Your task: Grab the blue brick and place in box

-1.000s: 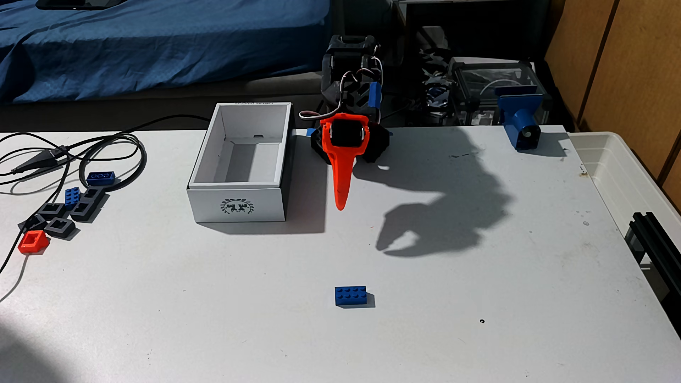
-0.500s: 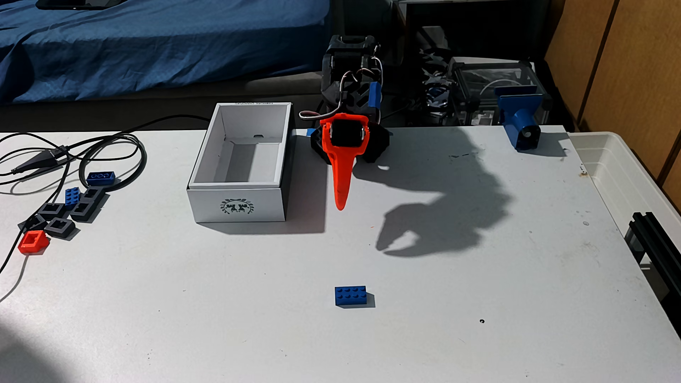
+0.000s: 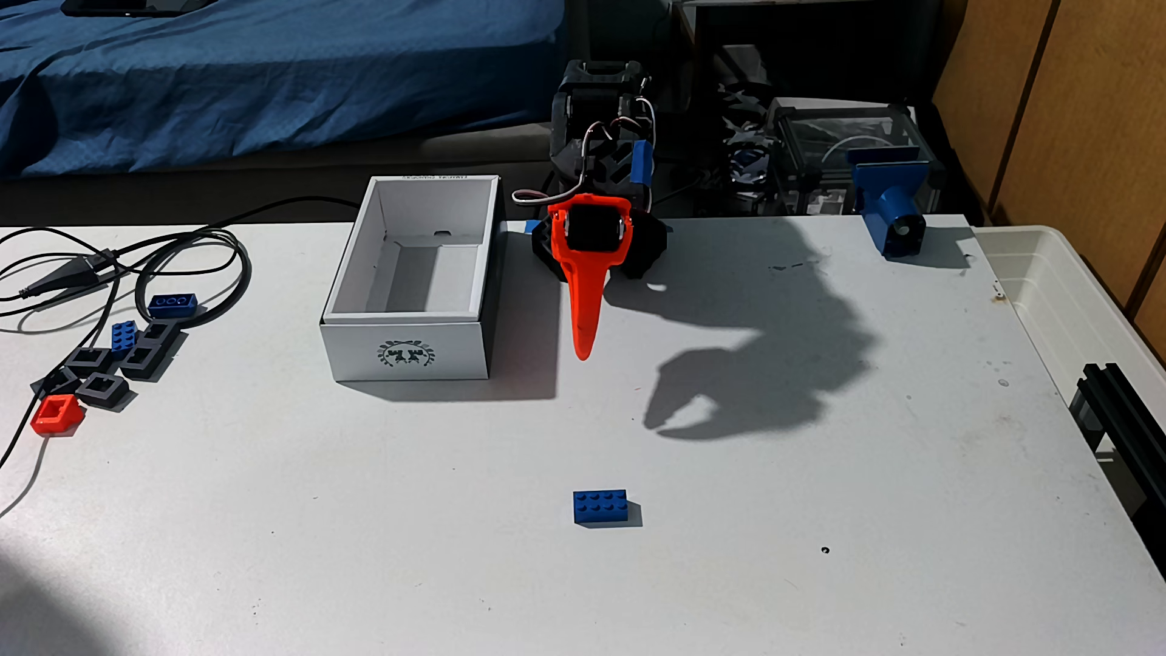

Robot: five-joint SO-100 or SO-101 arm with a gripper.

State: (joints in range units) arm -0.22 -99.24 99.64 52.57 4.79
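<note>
Gripper [image 3: 583, 353] aloft — blue brick [image 3: 600, 506] lengthwise left-right

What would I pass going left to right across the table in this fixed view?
Red block → small square blue brick → white box → orange pincer → blue brick → blue clamp-like part → translucent bin.

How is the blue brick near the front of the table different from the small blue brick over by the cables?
The blue brick is a longer rectangle with eight studs; the small blue brick is squarer and shorter. The blue brick lies alone on open table, while the small one sits among dark grey square pieces at the view's left. Both are bright blue, studs up.
</note>
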